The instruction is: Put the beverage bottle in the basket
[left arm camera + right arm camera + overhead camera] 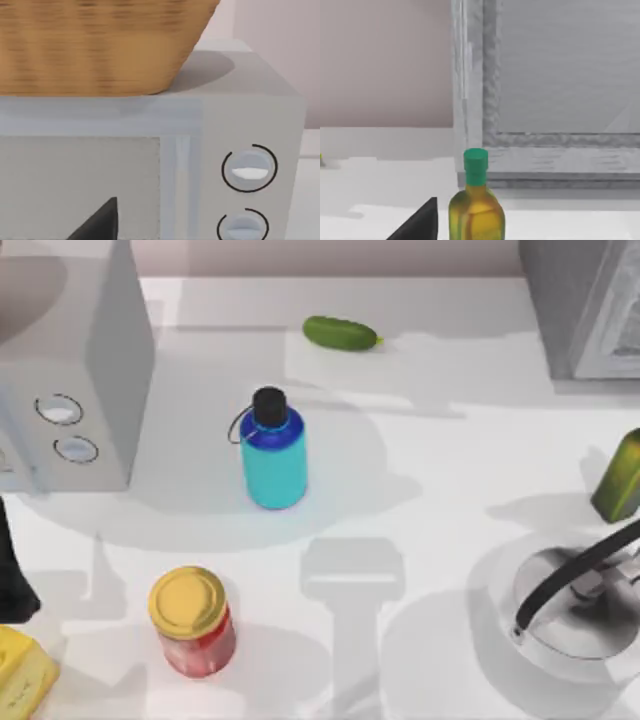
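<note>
the bottle (274, 455) is seen upright near the table's middle, untouched, its black cap (269, 403) toward the back and a thin strap looped at its neck. the basket (575, 615) sits well apart at the left, on top of the microwave. an olive-green bottle (620, 478) stands just behind the black-handled kettle at the right edge, both well away from the carry and the drop. a red jar (194, 622) stands nearer the front. whether either gripper is parted or closed cannot be told.
</note>
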